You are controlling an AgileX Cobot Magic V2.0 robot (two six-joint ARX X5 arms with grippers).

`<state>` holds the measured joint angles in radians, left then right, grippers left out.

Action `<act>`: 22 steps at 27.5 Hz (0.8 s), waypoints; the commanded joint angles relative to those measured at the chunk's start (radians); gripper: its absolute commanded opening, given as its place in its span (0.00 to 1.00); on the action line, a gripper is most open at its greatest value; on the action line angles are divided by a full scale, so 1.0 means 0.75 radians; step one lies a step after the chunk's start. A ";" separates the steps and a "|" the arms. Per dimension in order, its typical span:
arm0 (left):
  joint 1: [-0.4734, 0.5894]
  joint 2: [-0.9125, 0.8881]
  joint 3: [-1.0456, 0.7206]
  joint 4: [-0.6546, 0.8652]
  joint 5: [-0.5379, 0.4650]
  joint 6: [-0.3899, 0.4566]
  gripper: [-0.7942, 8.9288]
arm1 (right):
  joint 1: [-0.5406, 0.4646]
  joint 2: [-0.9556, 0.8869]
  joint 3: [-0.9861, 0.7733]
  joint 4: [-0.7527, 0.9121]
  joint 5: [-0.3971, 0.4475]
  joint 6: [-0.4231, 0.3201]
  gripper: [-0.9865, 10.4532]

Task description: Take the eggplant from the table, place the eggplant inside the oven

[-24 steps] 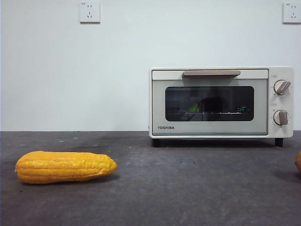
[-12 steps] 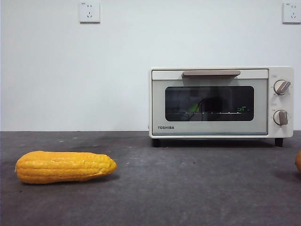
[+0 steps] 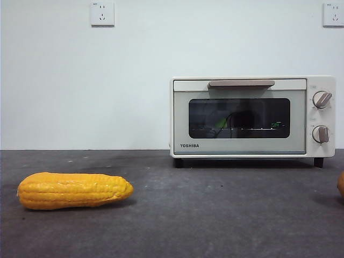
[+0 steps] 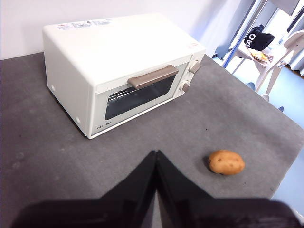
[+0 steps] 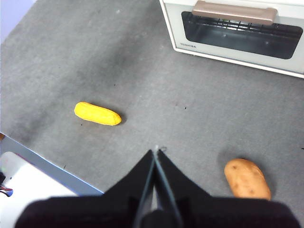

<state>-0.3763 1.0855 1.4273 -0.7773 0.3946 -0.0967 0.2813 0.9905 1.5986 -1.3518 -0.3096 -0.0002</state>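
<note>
The cream-white oven (image 3: 183,123) stands at the back right of the dark grey table (image 3: 215,215), its glass door closed. Through the glass a bright green bit with a dark shape beside it shows on the rack; this looks like the eggplant (image 3: 221,123). The wrist views show no eggplant on the table. My left gripper (image 4: 156,154) hangs high, shut and holding nothing, in front of the oven (image 4: 118,42). Likewise shut and holding nothing, my right gripper (image 5: 155,154) hovers above the table, well short of the oven (image 5: 175,23).
A yellow-orange corn cob (image 3: 74,190) lies at the front left of the table (image 5: 97,114). A brown potato (image 4: 226,162) lies at the front right (image 5: 247,179), just showing at the front view's right edge (image 3: 341,185).
</note>
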 commanded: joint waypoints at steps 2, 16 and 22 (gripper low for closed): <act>-0.005 -0.001 0.003 0.009 -0.003 0.018 0.08 | 0.001 0.011 0.002 -0.024 0.004 -0.001 0.09; -0.006 -0.001 0.004 0.010 0.007 0.018 0.08 | 0.001 0.039 0.002 -0.024 0.005 -0.004 0.09; -0.006 -0.001 0.004 0.008 0.007 0.005 0.08 | 0.001 0.116 0.002 -0.023 0.006 -0.004 0.09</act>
<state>-0.3767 1.0855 1.4273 -0.7769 0.3962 -0.0975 0.2810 1.0752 1.5986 -1.3518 -0.3065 -0.0002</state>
